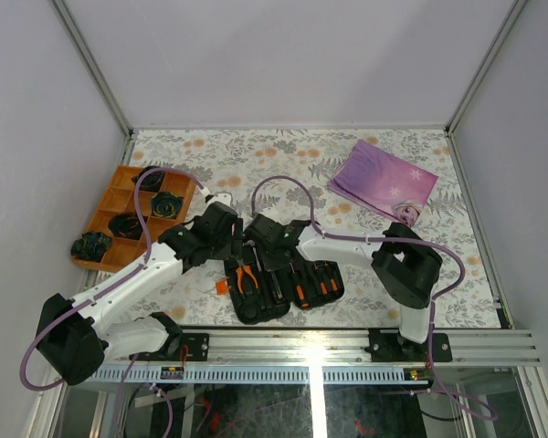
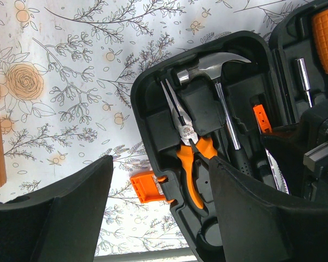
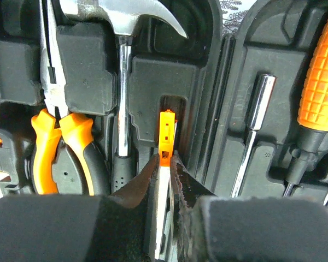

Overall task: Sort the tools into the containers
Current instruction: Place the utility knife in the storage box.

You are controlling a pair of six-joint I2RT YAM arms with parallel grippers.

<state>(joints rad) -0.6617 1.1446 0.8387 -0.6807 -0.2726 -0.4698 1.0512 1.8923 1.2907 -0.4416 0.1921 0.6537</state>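
Left gripper (image 2: pixel 159 169) hovers wide open and empty above the tool case (image 2: pixel 147 109) at the table's (image 1: pixel 256 155) near edge. Pliers (image 2: pixel 188 144) and hammer (image 2: pixel 216 68) sit seated. Right gripper (image 3: pixel 164 164) pinches a slim orange-tipped tool (image 3: pixel 165 136) over its slot. The screwdriver (image 3: pixel 320 82) is seated too, so the job looks nearly finished.

left arm (image 1: pixel 137 274) and right arm (image 1: pixel 347 245) crowding open tool case (image 1: pixel 265 303), orange tray (image 1: pixel 119 196) at left, floral tablecloth (image 1: pixel 256 155) free beyond

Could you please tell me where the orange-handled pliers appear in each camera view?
Top external: pliers in the left half of the open tool case, bottom centre.
Left wrist: centre of the picture, just left of the hammer.
Right wrist: left side, orange handles low.
Shared landmark: the black tool case.
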